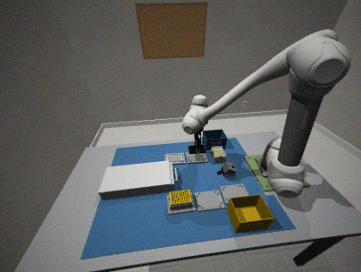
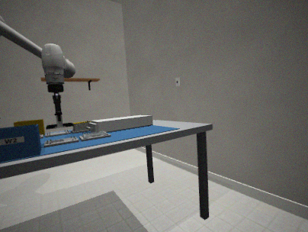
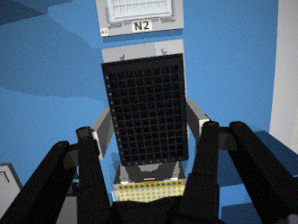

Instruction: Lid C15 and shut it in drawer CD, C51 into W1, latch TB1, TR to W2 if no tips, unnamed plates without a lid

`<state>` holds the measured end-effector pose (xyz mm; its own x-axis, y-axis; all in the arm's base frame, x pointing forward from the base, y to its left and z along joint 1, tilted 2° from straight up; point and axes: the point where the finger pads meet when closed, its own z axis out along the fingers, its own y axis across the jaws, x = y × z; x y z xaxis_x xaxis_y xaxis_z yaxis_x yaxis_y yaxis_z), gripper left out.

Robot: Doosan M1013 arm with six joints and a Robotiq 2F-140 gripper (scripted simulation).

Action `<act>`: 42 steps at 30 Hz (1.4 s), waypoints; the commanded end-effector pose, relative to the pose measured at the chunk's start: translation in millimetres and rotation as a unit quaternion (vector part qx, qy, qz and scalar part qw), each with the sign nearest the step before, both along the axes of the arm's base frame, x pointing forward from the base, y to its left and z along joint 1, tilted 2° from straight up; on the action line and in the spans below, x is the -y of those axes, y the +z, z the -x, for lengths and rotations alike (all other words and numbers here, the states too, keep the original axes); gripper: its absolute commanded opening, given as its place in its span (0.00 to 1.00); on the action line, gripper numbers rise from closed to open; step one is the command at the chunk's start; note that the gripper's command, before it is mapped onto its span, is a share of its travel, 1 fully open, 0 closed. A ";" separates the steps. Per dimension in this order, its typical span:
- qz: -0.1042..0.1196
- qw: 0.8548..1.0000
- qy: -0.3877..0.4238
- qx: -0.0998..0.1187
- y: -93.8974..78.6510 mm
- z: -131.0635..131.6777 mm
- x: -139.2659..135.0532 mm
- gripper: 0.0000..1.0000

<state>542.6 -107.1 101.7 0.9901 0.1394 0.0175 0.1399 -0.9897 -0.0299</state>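
My gripper (image 1: 196, 147) is shut on the black assay plate (image 3: 147, 110), its finger pads on the plate's two long sides. It holds the plate level, a little above an empty grey nest (image 1: 197, 157) in the back row. In the wrist view part of that nest (image 3: 142, 50) shows past the plate's far edge. The yellow waste bin (image 1: 249, 212) stands at the front right of the mat. The blue bin (image 1: 214, 139) is just behind right of the gripper. The tip box (image 1: 218, 154) with a yellowish top sits to the gripper's right. In the side view the gripper (image 2: 58, 121) hangs over the nests.
The white cooler (image 1: 136, 178) lies left of centre, its drawer in. Nest N2 (image 3: 141, 12) holds a pale plate. A tip rack with a yellow top (image 1: 180, 198) and two grey nests (image 1: 209, 199) are in the front row. A small grey key block (image 1: 229, 168) is mid-right.
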 end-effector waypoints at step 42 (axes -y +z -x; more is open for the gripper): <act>0.000 1.000 0.000 0.000 50.7 0.7 1.6 0.00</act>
